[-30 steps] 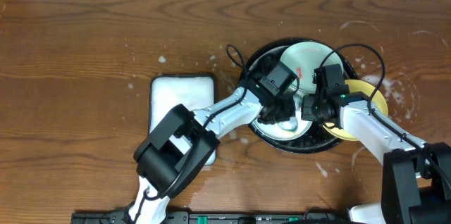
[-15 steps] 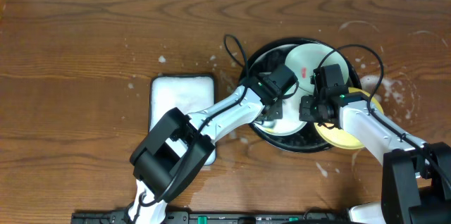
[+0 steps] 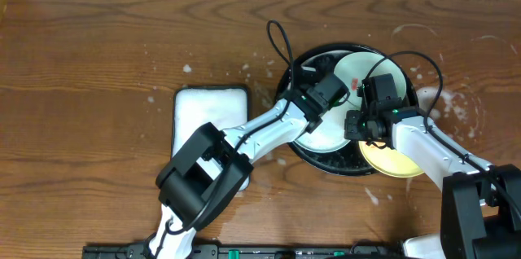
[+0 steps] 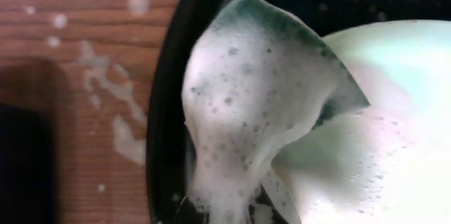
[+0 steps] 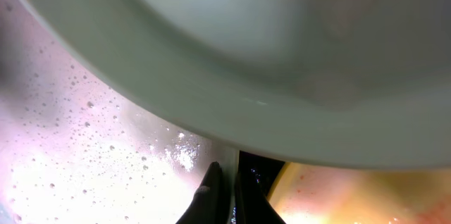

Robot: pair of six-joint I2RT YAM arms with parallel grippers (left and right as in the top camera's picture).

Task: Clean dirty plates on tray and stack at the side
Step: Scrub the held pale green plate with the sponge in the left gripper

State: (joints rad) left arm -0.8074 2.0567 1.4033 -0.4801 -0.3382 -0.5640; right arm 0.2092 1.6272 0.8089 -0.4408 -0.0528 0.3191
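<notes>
- The tray (image 3: pixel 330 168) stands on the bench (image 3: pixel 98 47), right of the middle, and all three dirty plates are at it.
- The upper mint plate (image 3: pixel 358 68) lies in the far part of the tray. It has a red smear left of its middle.
- The foamy mint plate (image 3: pixel 321 138) lies in the near part of the tray, covered with white foam.
- The yellow plate (image 3: pixel 395 160) lies at the near right side, partly over the rim of the tray and partly under the right arm.
- The left fingers (image 3: pixel 327 104) are over the tray, by the left edge of the foamy mint plate.
- In the left wrist view they hold a green sponge (image 4: pixel 246 111), thick with foam. The fingers themselves are hidden behind it.
- The sponge hangs just inside the left rim of the tray. Its right corner touches the foamy mint plate, or lies just over it; which one I cannot tell.
- The right fingers (image 5: pixel 215 192) are narrow, almost together.
- In the right wrist view the right rim of the foamy mint plate runs between their tips, so they seem to pinch it.
- In that view the foamy mint plate is to the left of these fingers and the yellow plate to their right, both very near.
- A white rectangular dish (image 3: pixel 210 112) stands to the left of the tray, apart from it.
- Foam spots (image 3: pixel 456 104) lie on the bench to the right of the tray.
</notes>
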